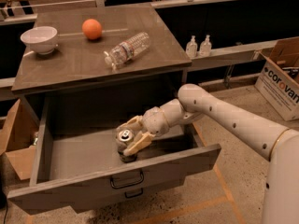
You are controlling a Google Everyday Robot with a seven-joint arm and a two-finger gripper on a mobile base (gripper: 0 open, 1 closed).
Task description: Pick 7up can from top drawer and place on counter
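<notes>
**Jaws wider than can, closing around can in drawer**

Jaws partly open, set wider than the can, closing with the can (pixel 124 136) between them. Far finger behind the can's upper left, near finger (pixel 138 145) laid across its front right side; not yet tight on it. Gripper (pixel 128 138) low inside the top drawer (pixel 79 157), toward the front and right of centre, close behind the front panel. Can upright, silver lid and pull tab facing up, base on the drawer floor, not lifted. Drawer pulled well out; dark bail handle (pixel 126 180) centred on its front panel, just below the can's position. White arm (pixel 224 118) reaching in from the right, over the drawer's right wall, wrist angled down to the left.

Counter (pixel 70 66) directly above and behind the open drawer. On it: white bowl (pixel 39 38) at far left, orange ball (pixel 92 29) near the back, clear water bottle (pixel 127 49) lying on its side right of centre. All three well apart from the can. Cardboard box (pixel 280 78) on the floor at far right.
</notes>
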